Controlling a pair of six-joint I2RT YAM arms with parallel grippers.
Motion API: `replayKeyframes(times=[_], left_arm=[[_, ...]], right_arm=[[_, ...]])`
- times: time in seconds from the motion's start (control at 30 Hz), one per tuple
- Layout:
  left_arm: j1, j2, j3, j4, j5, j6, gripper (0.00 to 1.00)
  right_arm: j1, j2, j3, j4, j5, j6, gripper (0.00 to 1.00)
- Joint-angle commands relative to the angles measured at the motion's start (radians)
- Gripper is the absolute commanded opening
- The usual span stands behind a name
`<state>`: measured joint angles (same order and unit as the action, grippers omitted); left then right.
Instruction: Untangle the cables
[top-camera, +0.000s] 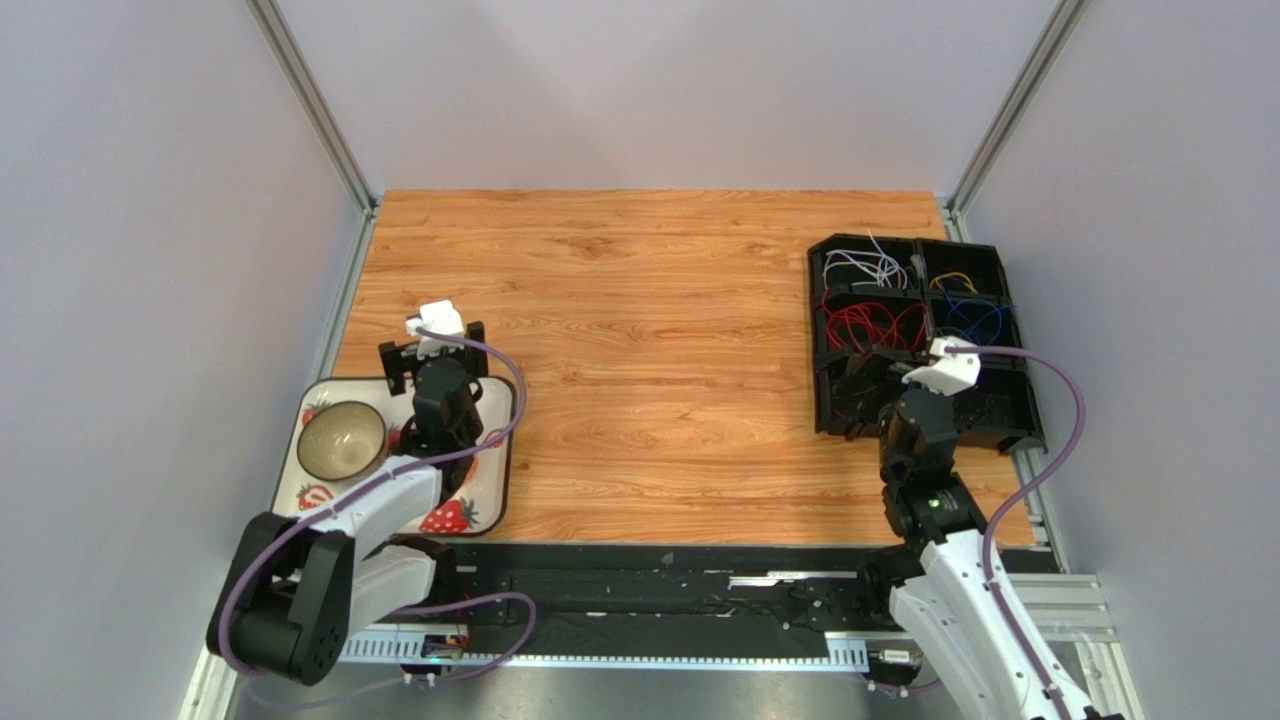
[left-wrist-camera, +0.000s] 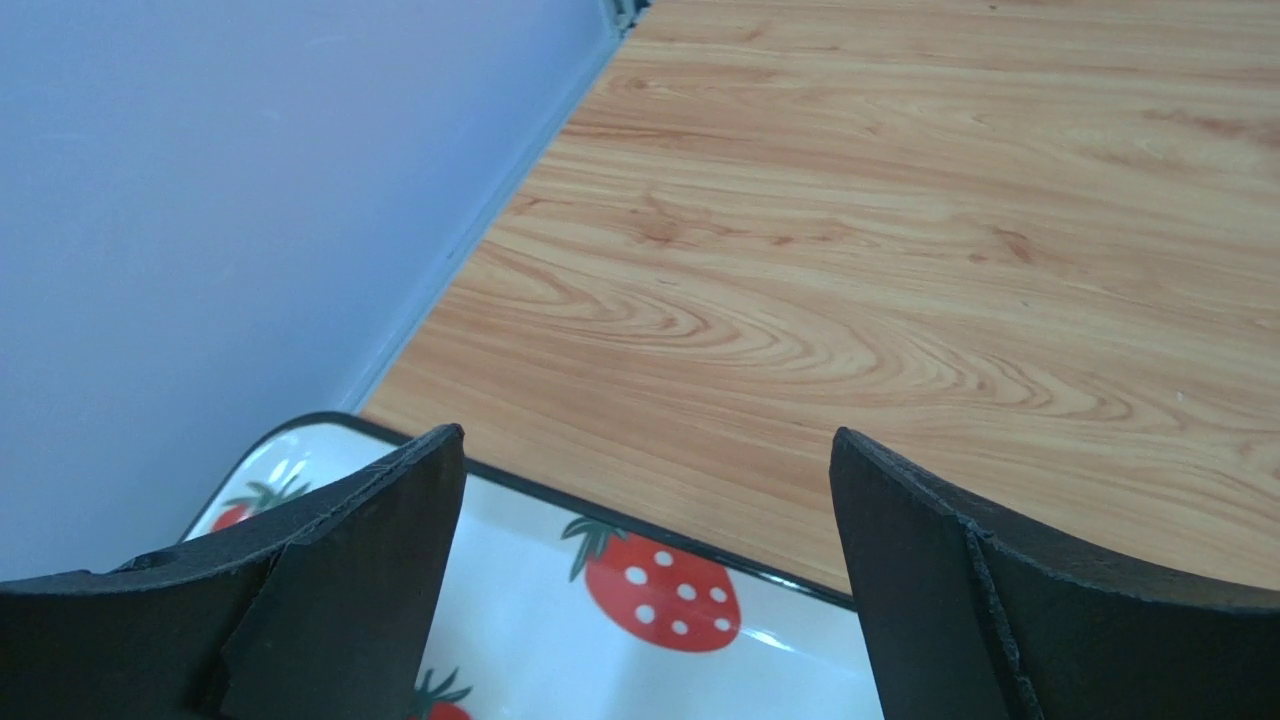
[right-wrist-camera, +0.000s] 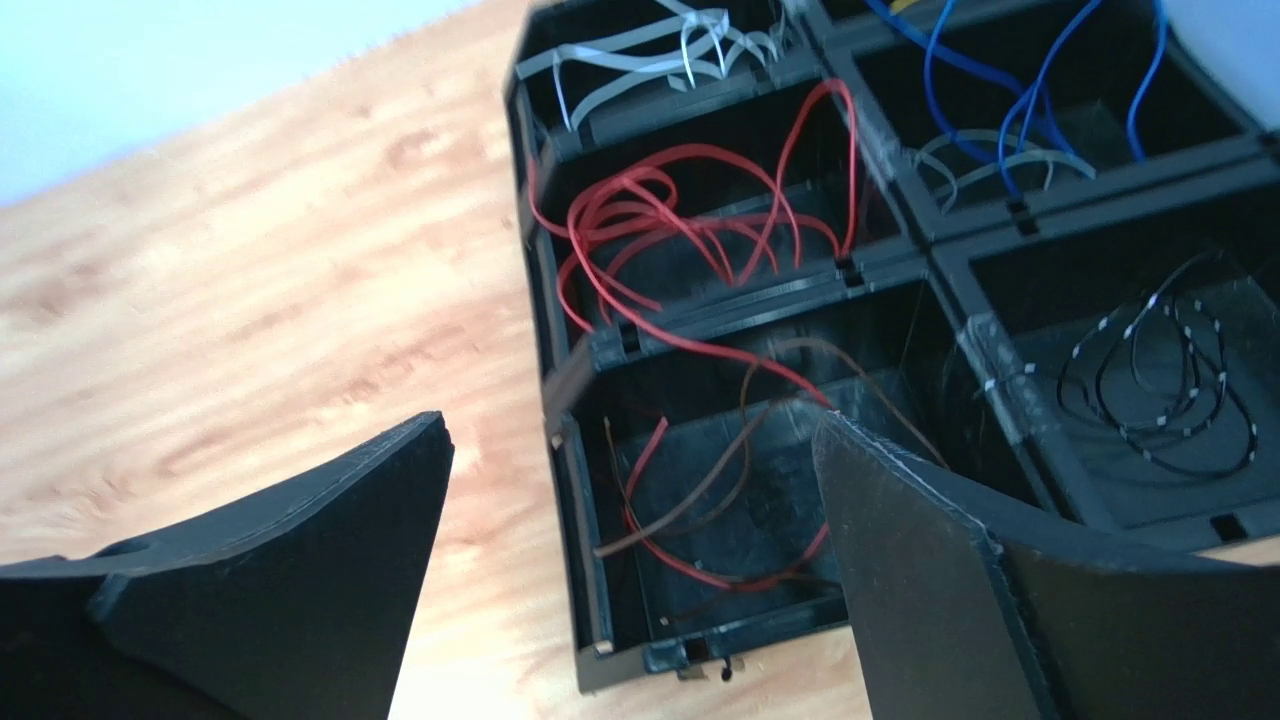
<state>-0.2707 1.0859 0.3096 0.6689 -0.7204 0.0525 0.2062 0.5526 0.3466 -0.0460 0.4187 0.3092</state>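
The cables lie in a black compartment box (top-camera: 834, 285) at the right of the table. In the right wrist view, red cables (right-wrist-camera: 676, 225) fill one compartment and one red strand runs over the divider into the nearest compartment, where it lies with a brown cable (right-wrist-camera: 706, 495). Grey cables (right-wrist-camera: 646, 60), blue cables (right-wrist-camera: 1022, 75) and a dark cable with white marks (right-wrist-camera: 1157, 375) lie in other compartments. My right gripper (right-wrist-camera: 631, 450) is open and empty above the box's near left corner (top-camera: 864, 393). My left gripper (top-camera: 434, 360) is open and empty above a strawberry tray (left-wrist-camera: 676, 600).
The strawberry-print tray (top-camera: 489, 503) lies at the table's left front with a bowl (top-camera: 341, 438) on it. Grey walls close in the left, right and back. Bare wooden tabletop (top-camera: 646, 345) lies between the tray and the box.
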Motion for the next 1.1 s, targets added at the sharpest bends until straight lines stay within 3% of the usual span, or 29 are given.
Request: replayKeyframes(times=[0.0, 0.03, 0.13, 0.17, 0.27, 0.37, 0.57, 0.6, 0.8, 0.97, 1.07], left_arm=[[0.019, 0.123, -0.055, 0.305, 0.183, 0.056, 0.99], [0.022, 0.152, -0.066, 0.373, 0.206, 0.063, 0.99], [0.068, 0.152, -0.037, 0.267, 0.350, 0.046, 0.99], [0.121, 0.141, -0.043, 0.268, 0.471, 0.032, 0.99], [0.191, 0.175, -0.032, 0.255, 0.631, 0.009, 0.99], [0.235, 0.198, -0.024, 0.258, 0.699, -0.019, 0.99], [0.240, 0.206, -0.032, 0.282, 0.702, -0.023, 0.99], [0.240, 0.206, -0.032, 0.285, 0.699, -0.026, 0.99], [0.240, 0.209, -0.033, 0.290, 0.699, -0.025, 0.99], [0.240, 0.209, -0.035, 0.290, 0.699, -0.025, 0.99], [0.240, 0.207, -0.035, 0.291, 0.700, -0.025, 0.99]], right_arm=[[0.002, -0.063, -0.004, 0.093, -0.003, -0.025, 1.00], [0.002, -0.071, -0.004, 0.097, -0.036, -0.041, 1.00], [0.002, -0.098, -0.005, 0.112, -0.058, -0.119, 1.00], [0.002, -0.097, -0.003, 0.115, -0.049, -0.134, 1.00], [0.001, -0.065, -0.018, 0.138, 0.006, -0.188, 1.00], [-0.002, 0.006, -0.032, 0.193, 0.022, -0.202, 1.00], [-0.011, 0.229, -0.089, 0.415, 0.077, -0.260, 1.00], [-0.027, 0.287, -0.104, 0.522, 0.074, -0.263, 1.00], [-0.074, 0.481, -0.231, 0.921, -0.043, -0.306, 1.00], [-0.163, 0.561, -0.182, 0.885, -0.242, -0.282, 1.00], [-0.172, 0.743, -0.231, 1.142, -0.276, -0.271, 1.00]])
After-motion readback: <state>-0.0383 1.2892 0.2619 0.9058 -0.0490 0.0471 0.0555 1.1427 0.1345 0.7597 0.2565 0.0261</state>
